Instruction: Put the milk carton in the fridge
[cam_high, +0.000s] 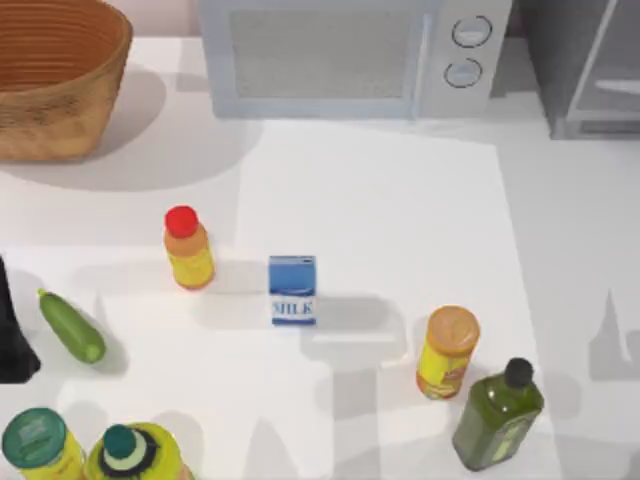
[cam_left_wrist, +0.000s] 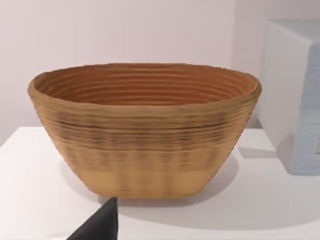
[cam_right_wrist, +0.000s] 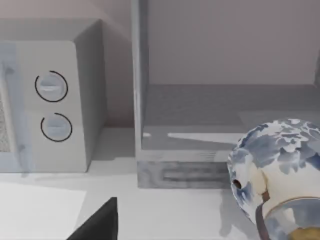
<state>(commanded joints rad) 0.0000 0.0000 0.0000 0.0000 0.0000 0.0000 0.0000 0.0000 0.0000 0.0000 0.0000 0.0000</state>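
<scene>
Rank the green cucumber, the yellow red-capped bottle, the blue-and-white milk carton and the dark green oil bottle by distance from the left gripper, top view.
From the left gripper, left edge:
1. green cucumber, beside it.
2. yellow red-capped bottle, left of centre.
3. milk carton, centre.
4. dark green oil bottle, right side.

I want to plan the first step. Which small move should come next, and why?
Probably bring one arm over the milk carton and lower its pincer onto it: the carton stands upright and untouched mid-table, apart from the red-capped bottle, with the fridge at the far right.
</scene>
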